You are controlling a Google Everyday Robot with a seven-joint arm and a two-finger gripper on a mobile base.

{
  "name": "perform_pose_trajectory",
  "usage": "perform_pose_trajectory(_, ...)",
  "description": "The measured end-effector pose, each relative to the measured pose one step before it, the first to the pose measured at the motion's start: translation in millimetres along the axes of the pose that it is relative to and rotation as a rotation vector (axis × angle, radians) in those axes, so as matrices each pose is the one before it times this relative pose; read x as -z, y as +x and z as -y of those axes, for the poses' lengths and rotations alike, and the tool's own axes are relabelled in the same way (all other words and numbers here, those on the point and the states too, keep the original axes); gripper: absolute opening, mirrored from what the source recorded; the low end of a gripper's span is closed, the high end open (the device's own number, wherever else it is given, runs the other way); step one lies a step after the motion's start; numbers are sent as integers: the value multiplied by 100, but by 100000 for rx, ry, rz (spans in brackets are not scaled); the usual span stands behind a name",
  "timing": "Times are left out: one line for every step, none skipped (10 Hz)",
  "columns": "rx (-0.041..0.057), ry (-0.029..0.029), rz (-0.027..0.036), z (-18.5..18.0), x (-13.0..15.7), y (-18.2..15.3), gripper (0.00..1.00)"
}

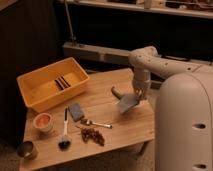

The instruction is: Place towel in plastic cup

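Observation:
The towel [128, 103] is a grey-blue cloth hanging in a bunch just above the wooden table [125, 131], right of centre. My gripper [135, 95] reaches down from the arm on the right and is shut on the towel's upper right edge. A banana, small and yellow-green, sits on the table just left of the towel and partly behind it. I cannot tell whether cloth and banana touch.
A yellow bin [30, 100] holding dark utensils stands at the table's back left. Near the front lie a dark grey-blue block [76, 111], a spoon [96, 124], a brush [65, 134] and grapes [93, 135]. A white bowl [43, 122] and a dark metal cup [26, 149] sit front left.

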Motion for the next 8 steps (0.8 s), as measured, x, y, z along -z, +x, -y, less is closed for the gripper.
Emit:
perform_pose_trajectory(647, 257, 170, -418, 101, -119, 1)
perform_pose_trajectory(426, 61, 27, -171, 77, -84, 5)
perform_pose_trajectory(288, 196, -214, -33, 41, -90, 14)
perform_pose_trajectory(-472, 162, -828, 132, 1, -61, 24)
perform_pose_trajectory(-1001, 985, -1842, 216, -162, -119, 35)
perform_pose_trajectory(-211, 418, -358, -117, 36, -14, 43)
perform_pose_trajectory(-1855, 20, -843, 376, -303, 78, 55)
perform_pose_trajectory(-1398, -430, -217, 760, -165, 41, 64)
